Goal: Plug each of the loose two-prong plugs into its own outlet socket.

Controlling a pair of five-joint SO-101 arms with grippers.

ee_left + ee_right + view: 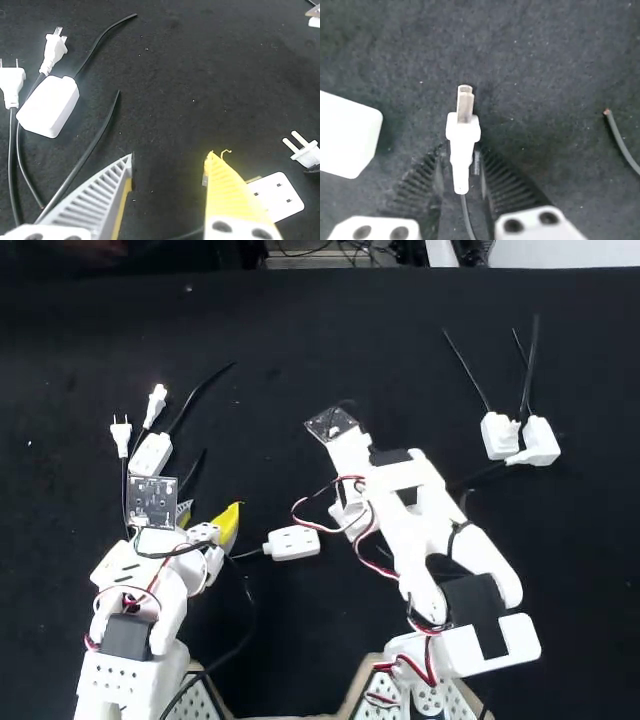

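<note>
**White plug caught in the right claw**

The right gripper [460, 157] pinches a white two-prong plug [462, 135] by its body, prongs pointing out over the black mat [545, 60]. An outlet block [345, 135] lies just beside it. The left gripper [169, 162] hangs partly open. Further out on the left, a loose plug [121, 433] and a second plug [156, 405] lie by a socket block [151, 453]. Far right sits a pair of white blocks [540, 440].
</note>
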